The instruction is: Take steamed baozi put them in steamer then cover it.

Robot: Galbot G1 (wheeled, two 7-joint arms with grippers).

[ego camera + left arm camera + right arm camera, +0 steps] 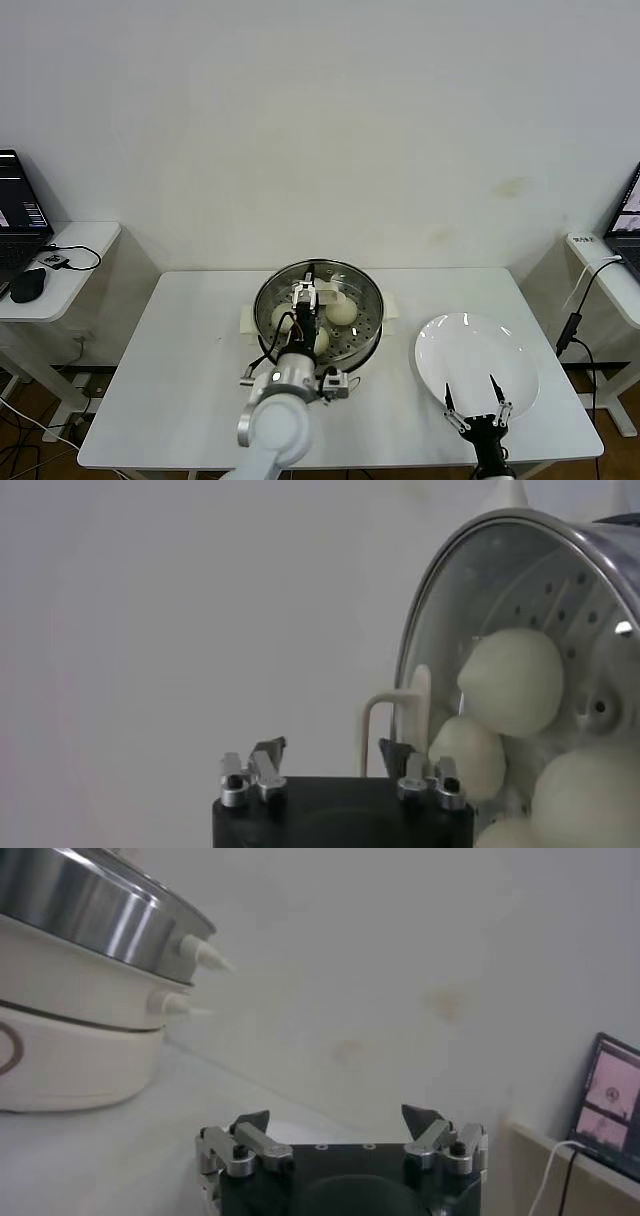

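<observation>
The steamer (318, 322) stands in the middle of the table, shiny steel on a cream-white base (70, 1048). Cream-white baozi (341, 311) lie inside; in the left wrist view four of them (510, 680) show through the glass cover (440, 620), which rests on the steamer's rim. My left gripper (308, 294) hovers over the cover, open, its fingertips apart on either side of the cream-white handle (395, 725) and holding nothing. My right gripper (478, 402) waits open at the near edge of the white plate (476, 350).
The plate is bare, to the right of the steamer. Side tables flank the work table: the left one (70, 250) carries a laptop (18, 215), a mouse and cables, the right one another laptop (610, 1098) with a hanging cable.
</observation>
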